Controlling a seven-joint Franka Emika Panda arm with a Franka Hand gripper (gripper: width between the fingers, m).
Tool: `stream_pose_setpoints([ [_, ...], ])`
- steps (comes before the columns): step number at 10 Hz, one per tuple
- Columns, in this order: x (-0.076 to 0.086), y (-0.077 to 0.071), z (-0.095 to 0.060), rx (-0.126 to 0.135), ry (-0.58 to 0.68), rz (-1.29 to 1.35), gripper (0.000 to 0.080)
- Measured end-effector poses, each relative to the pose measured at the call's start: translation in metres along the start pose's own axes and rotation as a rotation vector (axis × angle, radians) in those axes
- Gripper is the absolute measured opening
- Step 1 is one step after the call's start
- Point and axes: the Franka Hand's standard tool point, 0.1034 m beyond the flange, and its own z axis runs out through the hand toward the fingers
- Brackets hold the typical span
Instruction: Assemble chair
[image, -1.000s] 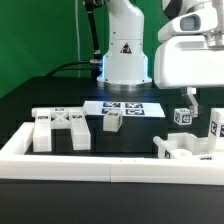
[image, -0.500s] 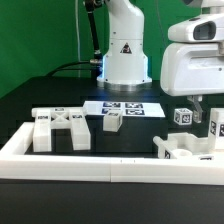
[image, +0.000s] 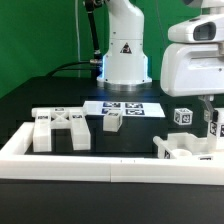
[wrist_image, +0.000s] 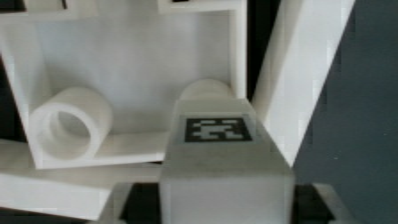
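Observation:
The chair lies in loose white tagged parts. A flat cross-ribbed part (image: 62, 128) lies at the exterior view's left, with a small block (image: 112, 121) beside it. A tagged cube (image: 183, 117) and a bracket-shaped part (image: 185, 148) lie at the right. My gripper (image: 210, 112) hangs at the far right over an upright white post (image: 216, 127). In the wrist view that tagged post (wrist_image: 221, 150) fills the gap of my gripper (wrist_image: 222, 205), with a dark finger (wrist_image: 143, 203) against each side. Behind it lies a white frame part (wrist_image: 125, 60) with a round hollow socket.
The marker board (image: 125, 108) lies flat in front of the robot base (image: 125, 50). A long low white border rail (image: 90, 165) runs along the front and up the left side. Black table shows between the parts.
My hand has stayed at the exterior view's right over the upright post. The jaws, wide apart before, have closed in on it.

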Motion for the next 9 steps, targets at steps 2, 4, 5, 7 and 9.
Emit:
stream_pose_setpoints([
  [2,0.0000,0.0000,0.0000,0.000,0.000,0.023,0.0288],
  [4,-0.0008,-0.0025,0.0005,0.006,-0.002,0.222,0.0288],
  [5,-0.0008,-0.0030,0.0006,0.008,-0.002,0.299,0.0288],
  [7,-0.0001,-0.0044,0.0009,0.012,0.007,0.486,0.0289],
  [9,0.0004,-0.0051,0.0010,0.014,0.009,0.646,0.0289],
])
